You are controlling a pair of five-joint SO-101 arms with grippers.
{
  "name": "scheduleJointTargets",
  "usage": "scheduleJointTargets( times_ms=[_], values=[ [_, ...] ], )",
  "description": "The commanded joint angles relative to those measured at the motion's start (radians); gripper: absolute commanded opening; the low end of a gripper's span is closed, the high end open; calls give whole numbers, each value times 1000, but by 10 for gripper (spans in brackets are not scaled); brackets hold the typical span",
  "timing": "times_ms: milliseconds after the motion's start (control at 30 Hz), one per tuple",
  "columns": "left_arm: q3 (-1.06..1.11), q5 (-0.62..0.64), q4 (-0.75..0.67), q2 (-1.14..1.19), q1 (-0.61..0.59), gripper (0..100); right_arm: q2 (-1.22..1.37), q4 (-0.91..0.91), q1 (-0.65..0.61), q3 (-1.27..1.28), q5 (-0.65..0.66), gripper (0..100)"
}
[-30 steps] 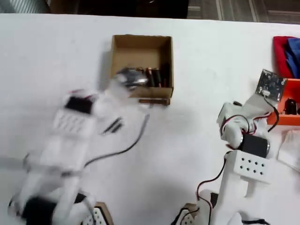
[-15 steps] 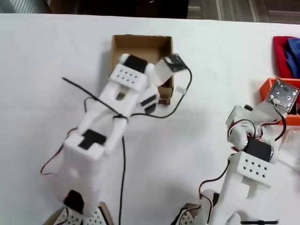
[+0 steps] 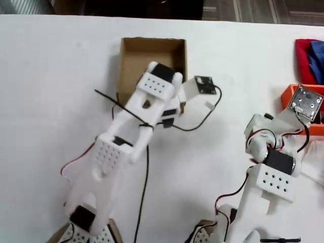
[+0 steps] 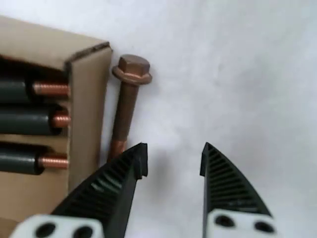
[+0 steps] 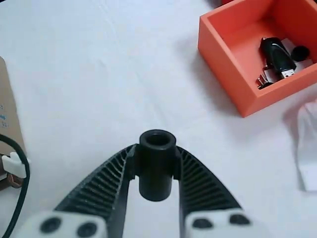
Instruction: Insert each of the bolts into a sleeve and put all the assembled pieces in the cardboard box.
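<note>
A copper bolt (image 4: 126, 106) lies on the table right against the outer wall of the cardboard box (image 4: 86, 99). My left gripper (image 4: 174, 151) hovers open just above and beside the bolt's threaded end, nothing between its fingers. Inside the box lie three black sleeves with copper bolt ends sticking out (image 4: 29, 119). From above, the left arm (image 3: 147, 96) stretches over the near right corner of the box (image 3: 142, 55). My right gripper (image 5: 156, 153) is shut on an upright black sleeve (image 5: 156, 173), held above the table on the right side, where the right arm (image 3: 268, 167) stands.
An orange tray (image 5: 223, 59) holding small black items sits at the right edge, close to the right arm. A red and blue cloth (image 3: 309, 58) lies behind it. Cables trail from both arms. Bare white table lies between the box and the tray.
The left arm has swung from the left side and stretched to the box's near right corner, now covering the bolt from above. The right arm shifted slightly a second ago, then held still.
</note>
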Motion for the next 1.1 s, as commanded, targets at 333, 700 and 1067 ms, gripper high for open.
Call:
scheduleJointTargets(
  times_ms=[333,700,1067],
  values=[
    [-228,-8,5,132,40,192,-36,-24,10,-6,-6,23],
    [-473,-8,5,278,49,192,-36,-24,10,-5,-6,23],
    [-584,-5,87,374,74,191,-36,-22,10,-5,-6,23]
  ],
)
